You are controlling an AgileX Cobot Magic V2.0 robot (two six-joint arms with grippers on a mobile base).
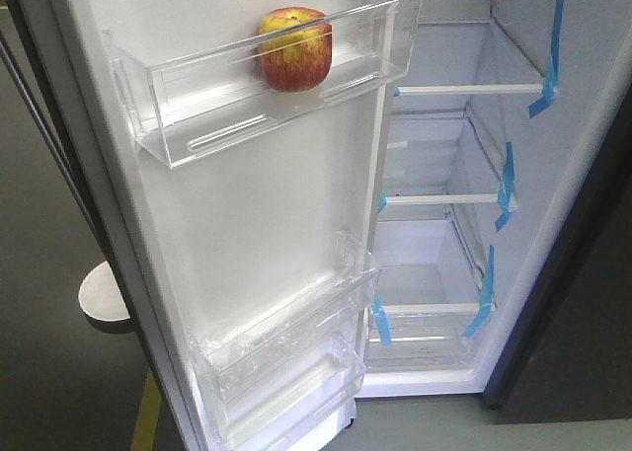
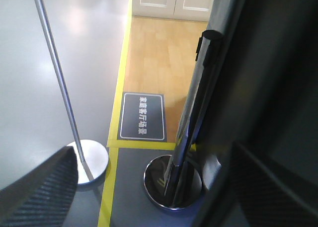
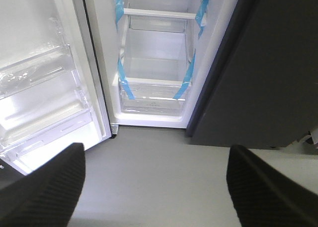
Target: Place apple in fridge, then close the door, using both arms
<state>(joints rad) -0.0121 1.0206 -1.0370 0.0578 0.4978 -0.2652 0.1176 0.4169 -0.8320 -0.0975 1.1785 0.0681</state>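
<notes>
Only the front view shows the apple [image 1: 294, 48], sitting in the top bin [image 1: 197, 111] of the open door [image 1: 247, 224]. The right wrist view shows the right tool [image 3: 156, 187] spread open, empty, before the fridge [image 3: 154, 63]. The left wrist view shows the left tool [image 2: 149, 187] open beside a chrome post [image 2: 186, 132].

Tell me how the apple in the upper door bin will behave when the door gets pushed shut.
The apple is rounded and sits loose in the clear bin, so it may roll or slide sideways. The bin's front wall reaches about halfway up it, so it probably stays in. A gentle push on the door seems wise.
</notes>
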